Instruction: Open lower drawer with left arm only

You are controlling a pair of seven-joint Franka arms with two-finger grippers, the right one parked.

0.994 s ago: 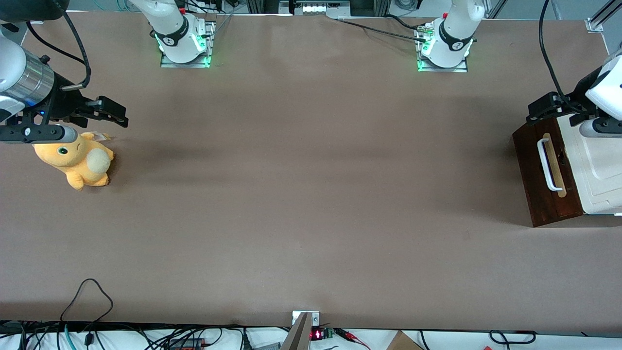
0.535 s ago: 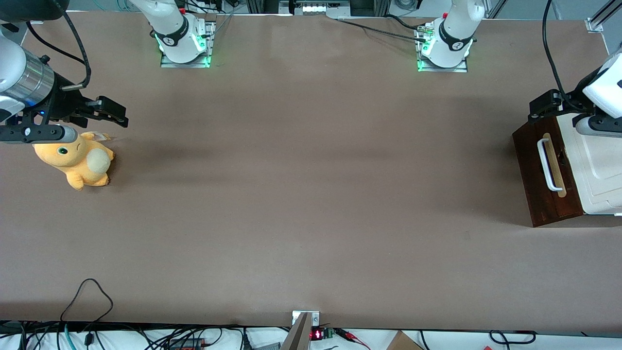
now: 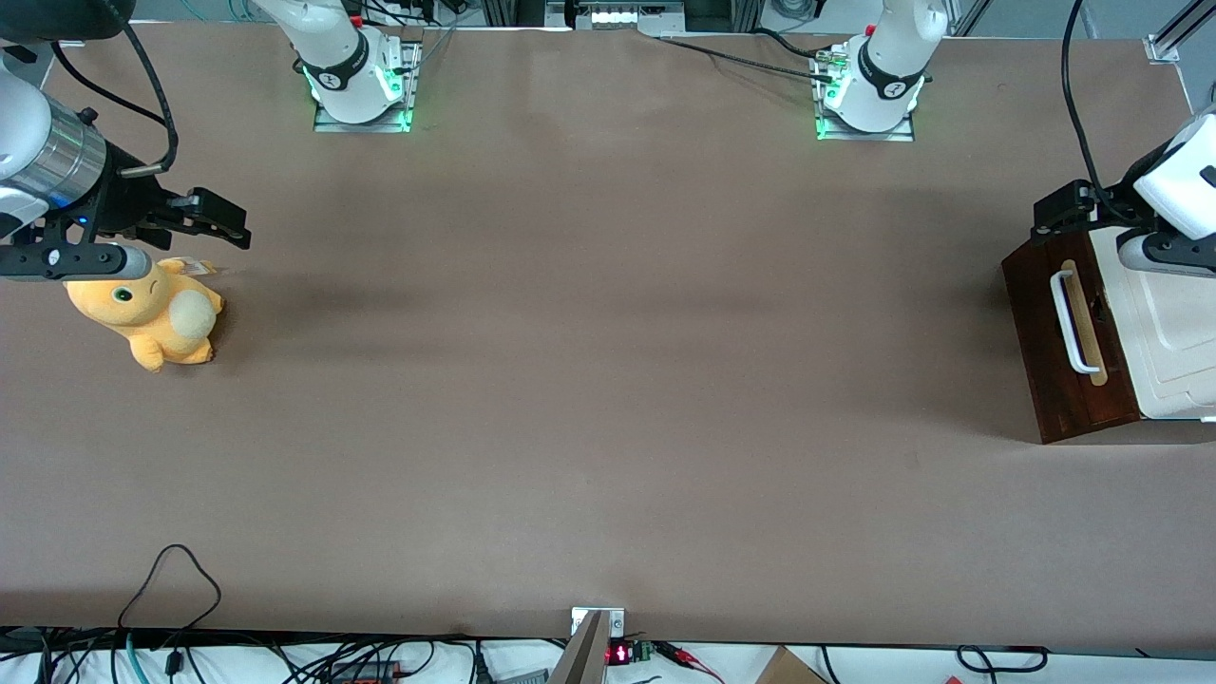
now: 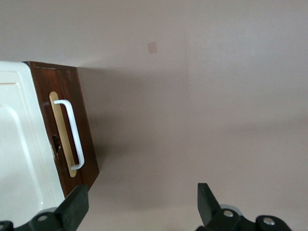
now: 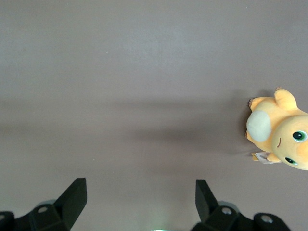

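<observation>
The lower drawer (image 3: 1040, 332) has a dark brown front with a white bar handle (image 3: 1071, 321) on a pale wood strip. It stands shut at the working arm's end of the table. The left arm's gripper (image 3: 1056, 217) hovers above the drawer corner that lies farthest from the front camera. In the left wrist view the gripper (image 4: 142, 202) is open, with only bare table between its black fingers (image 4: 76, 204). The drawer front (image 4: 85, 144) and handle (image 4: 72, 132) lie apart from the fingers, untouched.
A cream-white panel (image 3: 1173, 328) lies beside the drawer front, partly under the left arm. An orange plush toy (image 3: 152, 313) sits toward the parked arm's end. Two arm bases (image 3: 869, 95) stand at the table's edge farthest from the front camera. Cables (image 3: 171, 579) trail over the near edge.
The left arm's wrist and gripper have barely moved. The drawer has not moved.
</observation>
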